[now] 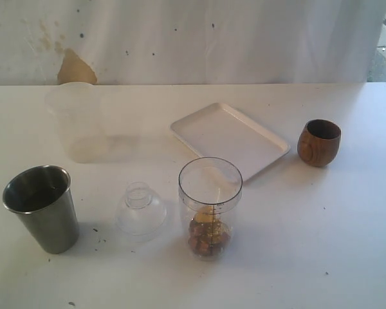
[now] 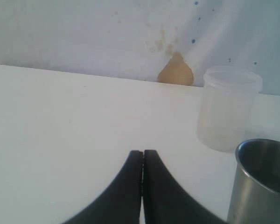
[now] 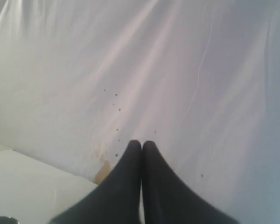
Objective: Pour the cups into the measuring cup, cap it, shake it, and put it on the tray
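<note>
Measuring cup [image 1: 210, 206] stands upright and uncapped on the white table [image 1: 321, 244], front centre in the exterior view. A small heap of brown and tan pieces [image 1: 209, 238] lies in its bottom, and the black scale runs down its near side. Clear domed cap [image 1: 140, 209] sits on the table just beside it to the left, neck up, apart from the cup. Steel tumbler [image 1: 42, 207] stands upright further left, near the front edge. Frosted plastic cup [image 1: 77, 121] stands upright behind the tumbler, toward the back left. Tray [image 1: 229, 138] lies flat behind the measuring cup, turned at an angle, nothing on it; its near corner comes close to the cup's rim in this view, contact not clear. Wooden cup [image 1: 319, 142] stands upright to the right of the tray, apart from it. White cloth backdrop [image 1: 244, 38] hangs behind the table, with a tan stain [image 1: 76, 67] above the frosted cup. Left gripper [image 2: 143, 153]: the two dark fingers are pressed together, holding nothing, over bare table, with the frosted cup [image 2: 228, 107] and tumbler rim [image 2: 263, 154] off to one side. Right gripper [image 3: 142, 143]: fingers likewise pressed together, nothing between them, pointing at the cloth.
</note>
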You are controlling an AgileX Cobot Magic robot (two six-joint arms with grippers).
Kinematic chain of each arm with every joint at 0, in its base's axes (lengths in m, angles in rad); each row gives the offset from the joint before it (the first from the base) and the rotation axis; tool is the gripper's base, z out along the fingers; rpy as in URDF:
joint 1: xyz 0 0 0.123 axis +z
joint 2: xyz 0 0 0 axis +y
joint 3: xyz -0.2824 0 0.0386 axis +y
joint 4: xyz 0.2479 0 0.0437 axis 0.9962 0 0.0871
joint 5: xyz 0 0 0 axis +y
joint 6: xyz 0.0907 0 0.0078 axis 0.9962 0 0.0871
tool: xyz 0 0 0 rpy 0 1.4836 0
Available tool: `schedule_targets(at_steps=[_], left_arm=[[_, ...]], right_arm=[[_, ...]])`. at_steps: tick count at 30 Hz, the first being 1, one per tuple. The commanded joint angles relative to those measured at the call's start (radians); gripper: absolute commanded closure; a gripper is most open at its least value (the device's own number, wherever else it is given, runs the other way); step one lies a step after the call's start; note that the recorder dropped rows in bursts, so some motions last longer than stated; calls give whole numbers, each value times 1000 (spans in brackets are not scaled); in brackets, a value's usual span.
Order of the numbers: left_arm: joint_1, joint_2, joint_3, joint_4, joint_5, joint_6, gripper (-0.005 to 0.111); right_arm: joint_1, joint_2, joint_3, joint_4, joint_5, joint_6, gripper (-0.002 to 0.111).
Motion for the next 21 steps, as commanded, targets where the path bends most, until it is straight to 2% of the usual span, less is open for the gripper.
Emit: schedule_targets(at_steps=[1, 3, 6, 9, 11, 13, 16, 21], left_arm=[[-6, -4, 5, -1, 2, 0, 106], [-6, -4, 5, -1, 2, 0, 106], [-6, -4, 5, -1, 2, 0, 106], [-6, -4, 5, -1, 2, 0, 106], [-6, -4, 5, -1, 2, 0, 106], [-6, -4, 5, -1, 2, 0, 106], [-6, -4, 5, -1, 2, 0, 106], [-6, -4, 5, -1, 2, 0, 106]], right_arm=[[72, -39, 7, 0, 73, 9, 108], [84, -60, 12, 24, 146, 6, 108], [85, -65, 53, 242, 191, -48, 108], [85, -65, 108, 563, 166, -343, 108], [85, -65, 152, 810, 65, -556, 108], [85, -65, 208, 1035, -112, -759, 108], [85, -65, 277, 1190, -296, -920, 108], [85, -87, 372, 1297, -226, -1096, 108]])
